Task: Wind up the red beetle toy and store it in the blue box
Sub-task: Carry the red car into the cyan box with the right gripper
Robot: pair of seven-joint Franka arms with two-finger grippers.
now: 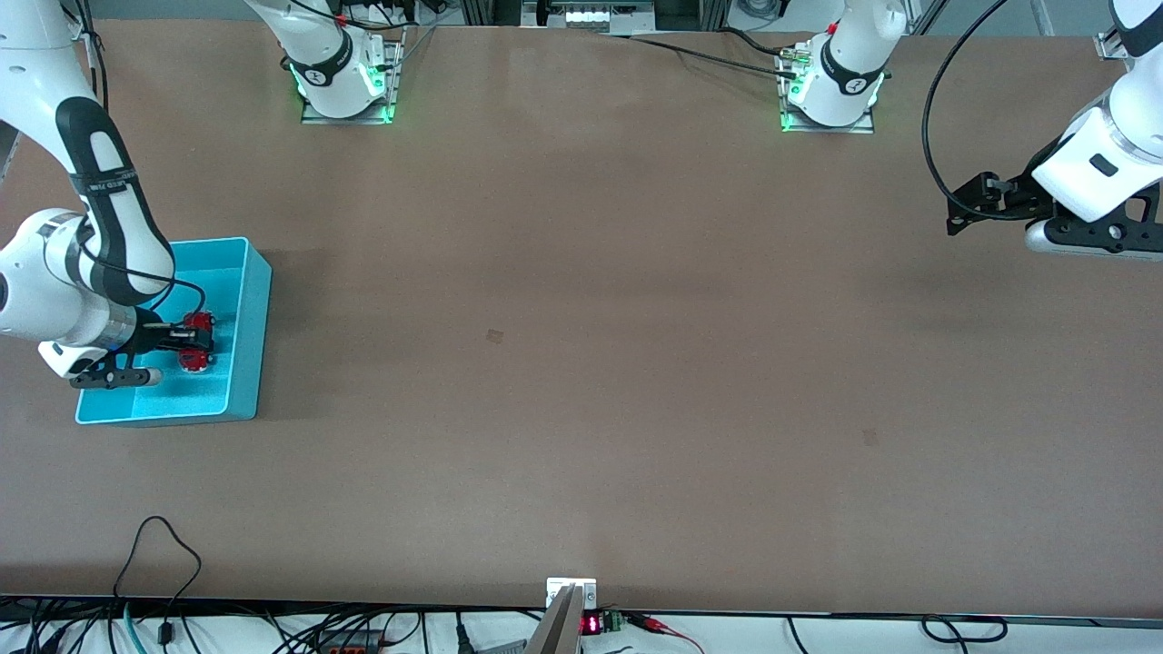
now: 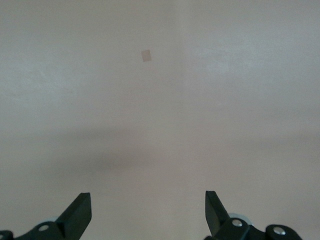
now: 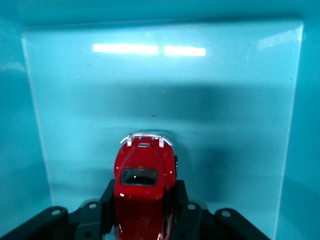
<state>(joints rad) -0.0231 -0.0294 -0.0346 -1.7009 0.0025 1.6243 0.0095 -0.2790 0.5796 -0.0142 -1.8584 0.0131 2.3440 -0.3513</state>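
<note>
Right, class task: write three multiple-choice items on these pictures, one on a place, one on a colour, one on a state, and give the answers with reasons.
1. Where is the red beetle toy?
A. on the bare table
B. over the inside of the blue box
C. in the left gripper

2. What colour is the box?
A. light blue
B. yellow
C. green

3. How is the left gripper?
A. shut on the toy
B. open, holding nothing
C. shut on a cable

Answers:
1 B: the right wrist view shows box walls around the toy, which the right gripper clamps.
2 A: both views show cyan walls.
3 B: its fingers stand apart over bare table.
</note>
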